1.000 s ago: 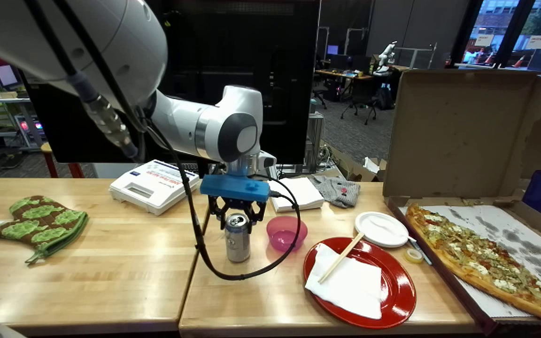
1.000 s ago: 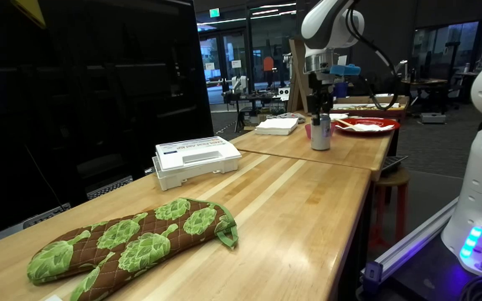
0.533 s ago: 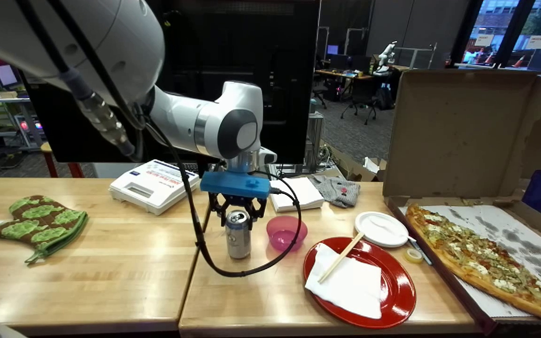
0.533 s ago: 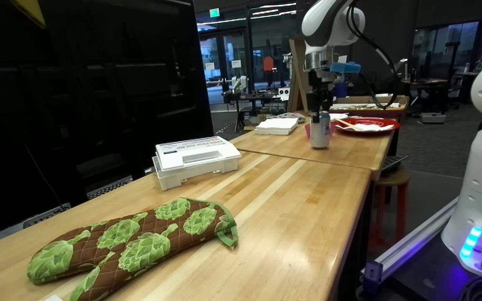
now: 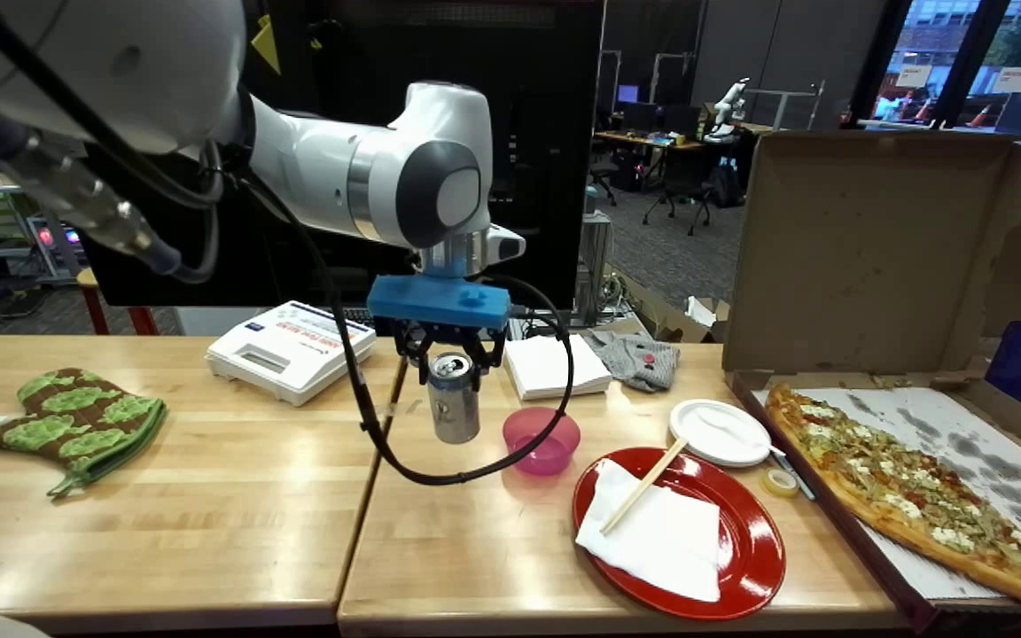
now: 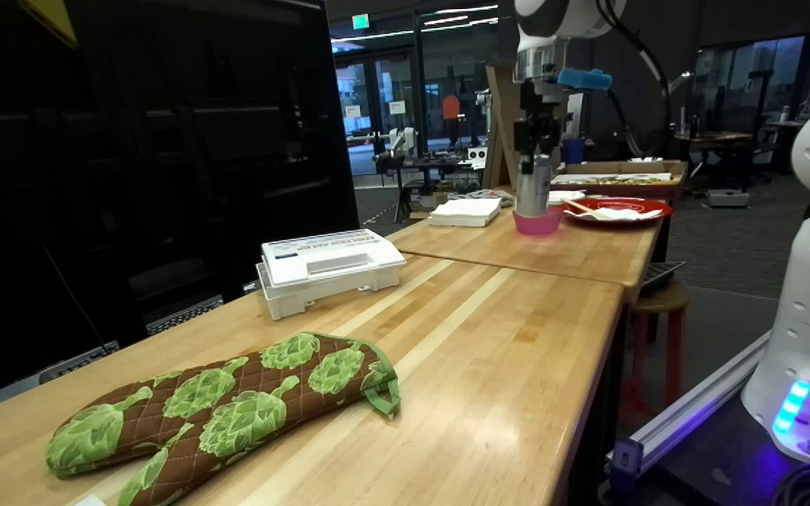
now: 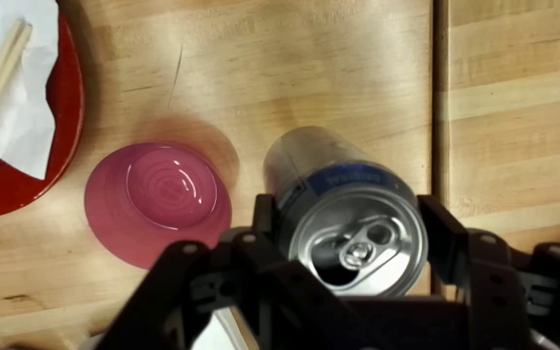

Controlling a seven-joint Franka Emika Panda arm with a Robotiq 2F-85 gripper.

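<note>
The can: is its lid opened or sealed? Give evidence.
Opened: in the wrist view, the can has a dark mouth hole beside its pull tab.

2 wooden tables (image 5: pixel 236 505), grey carpet (image 5: pixel 697 257)

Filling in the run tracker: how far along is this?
Done: the can is gripped and off the table. In hand: the claw holds it in the air, beside the pink bowl in the wrist view. Left, probably: placing the can and releasing it; the jaws are closed on its sides.
</note>
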